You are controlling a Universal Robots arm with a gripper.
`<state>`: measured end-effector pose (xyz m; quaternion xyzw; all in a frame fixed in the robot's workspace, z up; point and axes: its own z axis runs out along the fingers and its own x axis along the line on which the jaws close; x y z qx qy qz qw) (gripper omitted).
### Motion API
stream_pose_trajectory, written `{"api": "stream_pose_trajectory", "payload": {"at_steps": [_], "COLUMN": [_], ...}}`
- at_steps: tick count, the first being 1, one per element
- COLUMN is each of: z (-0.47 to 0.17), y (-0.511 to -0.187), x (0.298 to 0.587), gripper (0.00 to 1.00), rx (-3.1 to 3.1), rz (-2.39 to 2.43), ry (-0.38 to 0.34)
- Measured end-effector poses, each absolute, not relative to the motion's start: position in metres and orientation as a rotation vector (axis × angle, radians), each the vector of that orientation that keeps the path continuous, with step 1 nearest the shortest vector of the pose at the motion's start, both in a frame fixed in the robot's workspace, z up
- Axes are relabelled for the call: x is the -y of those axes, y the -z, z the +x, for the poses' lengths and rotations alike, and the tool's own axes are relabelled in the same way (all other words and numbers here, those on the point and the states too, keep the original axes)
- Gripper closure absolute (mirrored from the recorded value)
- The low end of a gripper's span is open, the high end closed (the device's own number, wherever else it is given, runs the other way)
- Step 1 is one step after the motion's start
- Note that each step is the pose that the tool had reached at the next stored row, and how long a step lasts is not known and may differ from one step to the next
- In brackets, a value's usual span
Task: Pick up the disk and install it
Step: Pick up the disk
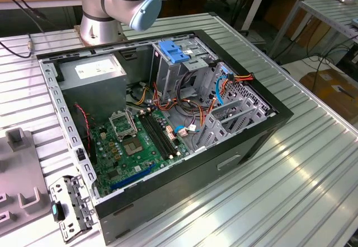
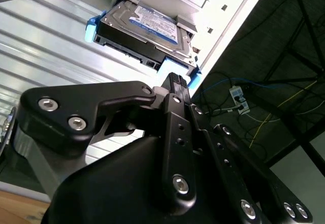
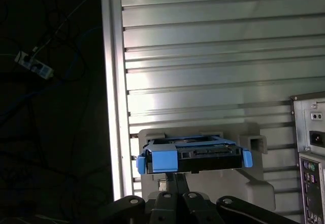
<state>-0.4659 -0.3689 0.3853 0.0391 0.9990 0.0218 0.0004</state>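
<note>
I count one disk [image 3: 195, 155], standing upright in one grey cradle [image 3: 254, 148] on the ribbed tabletop [image 3: 203, 56], near the tabletop's edge. The cradle's raised posts flank the disk. In the first wrist view my claw [image 3: 175, 180] sits just short of the disk, clenched on nothing. In the exterior view one open computer case [image 1: 168, 194] sits mid-tabletop, with the arm's base [image 1: 98, 26] at eleven o'clock from it.

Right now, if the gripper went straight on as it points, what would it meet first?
Most likely the disk, on its grey holder straight ahead of the gripper; the gap is hard to judge.
</note>
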Motion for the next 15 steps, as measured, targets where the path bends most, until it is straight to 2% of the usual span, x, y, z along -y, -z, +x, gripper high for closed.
{"api": "stream_pose_trajectory", "payload": {"at_steps": [15], "z": [-0.4659], "y": [-0.3853], "x": [0.3689], "gripper": [0.89], "rx": [-3.133], "rz": [-0.283], "ry": [-0.068]}}
